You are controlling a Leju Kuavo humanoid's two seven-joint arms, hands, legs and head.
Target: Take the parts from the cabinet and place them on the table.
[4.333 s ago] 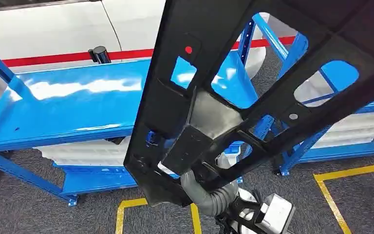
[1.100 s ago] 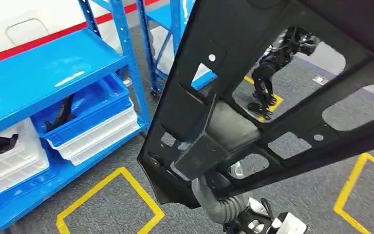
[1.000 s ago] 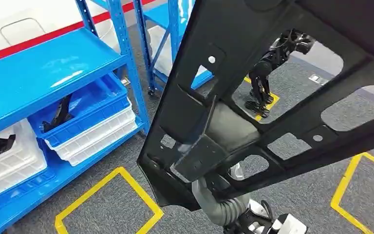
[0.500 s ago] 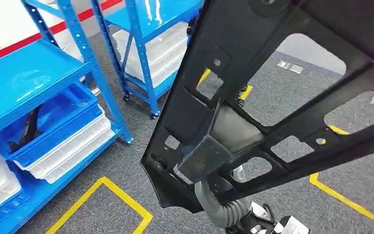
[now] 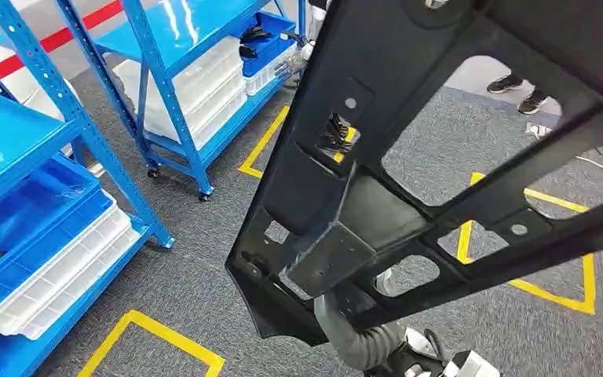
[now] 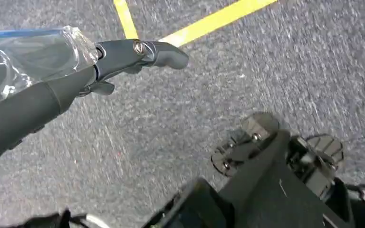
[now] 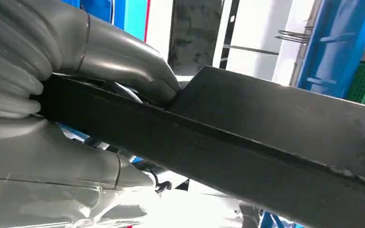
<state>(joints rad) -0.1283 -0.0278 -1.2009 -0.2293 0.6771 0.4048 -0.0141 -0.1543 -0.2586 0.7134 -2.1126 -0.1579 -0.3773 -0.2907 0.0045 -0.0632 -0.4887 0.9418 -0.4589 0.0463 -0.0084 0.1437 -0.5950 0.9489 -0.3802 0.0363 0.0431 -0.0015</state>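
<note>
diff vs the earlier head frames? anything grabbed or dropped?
The camera turned, not the things: the blue racks slid left across the head view, and yellow floor markings and a person's shoes came in. Nothing grabbed or dropped. The right robot hand still grips the black panel, unchanged in frame.

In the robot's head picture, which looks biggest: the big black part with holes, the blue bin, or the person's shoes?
1. Black plastic panel with cut-outs, though it is nearest the camera.
2. Blue plastic bin.
3. Person's dark shoes, farthest away.
</note>
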